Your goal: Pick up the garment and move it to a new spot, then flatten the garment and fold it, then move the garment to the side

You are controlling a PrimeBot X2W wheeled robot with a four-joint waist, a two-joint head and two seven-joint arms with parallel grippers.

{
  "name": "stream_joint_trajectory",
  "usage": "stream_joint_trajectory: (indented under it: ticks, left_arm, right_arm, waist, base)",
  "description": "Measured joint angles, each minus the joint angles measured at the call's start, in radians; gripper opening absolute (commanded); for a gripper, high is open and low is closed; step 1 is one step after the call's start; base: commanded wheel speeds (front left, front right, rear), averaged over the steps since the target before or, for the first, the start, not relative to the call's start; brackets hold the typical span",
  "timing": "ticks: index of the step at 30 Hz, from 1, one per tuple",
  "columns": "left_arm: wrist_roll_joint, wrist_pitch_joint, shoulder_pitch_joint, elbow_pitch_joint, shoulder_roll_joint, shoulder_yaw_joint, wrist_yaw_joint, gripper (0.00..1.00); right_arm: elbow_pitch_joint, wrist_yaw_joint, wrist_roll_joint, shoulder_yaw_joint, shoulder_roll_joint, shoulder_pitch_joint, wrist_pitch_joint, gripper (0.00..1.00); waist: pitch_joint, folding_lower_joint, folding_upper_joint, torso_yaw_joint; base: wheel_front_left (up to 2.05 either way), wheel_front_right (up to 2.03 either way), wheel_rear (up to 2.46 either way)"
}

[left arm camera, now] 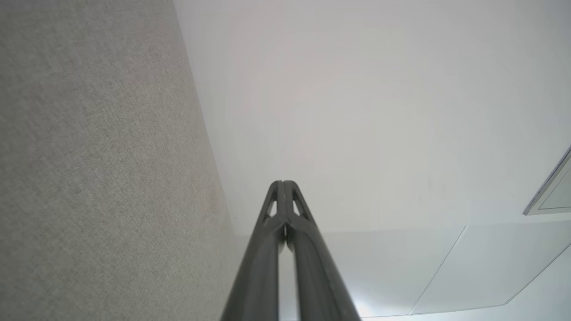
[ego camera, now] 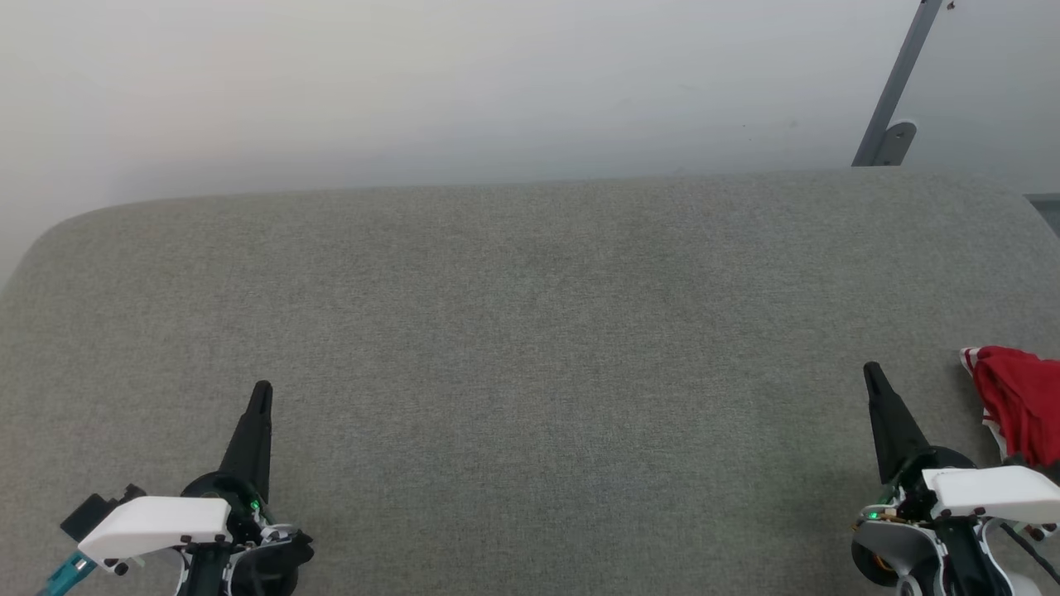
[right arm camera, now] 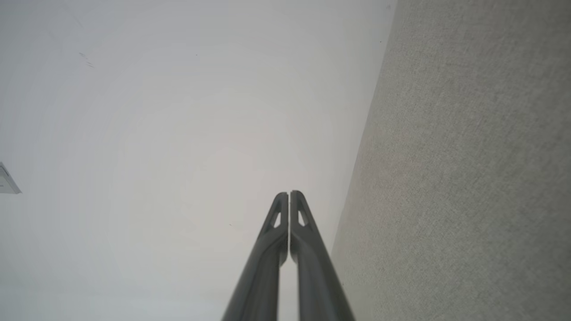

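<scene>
The garment (ego camera: pixel 1020 406), red with a bit of white-striped trim, lies bunched at the right edge of the grey fabric surface (ego camera: pixel 530 348), cut off by the head view's border. My right gripper (ego camera: pixel 871 370) stands just left of it, shut and empty, fingers pointing away from me. At the lower left my left gripper (ego camera: pixel 262 387) is also shut with nothing in it, far from the garment. In the left wrist view the left gripper (left arm camera: pixel 283 182) shows its tips pressed together, and the right gripper (right arm camera: pixel 289 192) looks the same in the right wrist view.
A white wall (ego camera: pixel 464 83) rises behind the surface's rounded far edge. A grey metal bracket (ego camera: pixel 894 108) leans at the back right. The wide middle of the grey surface lies between the two grippers.
</scene>
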Motion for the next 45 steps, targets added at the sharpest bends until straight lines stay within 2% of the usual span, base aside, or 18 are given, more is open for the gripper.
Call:
stream_joint_trajectory:
  ticks: [6, 45]
  left_arm:
    - [-0.023, 0.009, -0.007, 0.005, -0.005, 0.005, 0.000, 0.00]
    - [-0.021, 0.015, -0.008, 0.005, -0.010, 0.015, 0.000, 0.00]
  right_arm:
    - [0.005, 0.000, 0.029, 0.001, 0.001, -0.009, 0.008, 0.00]
    - [0.005, 0.000, 0.029, 0.001, 0.001, -0.010, 0.008, 0.00]
  waist:
    - [0.001, 0.0000, 0.0000, -0.005]
    - [0.001, 0.0000, 0.0000, -0.005]
  base:
    - [0.00, 0.00, 0.00]
    - [0.00, 0.00, 0.00]
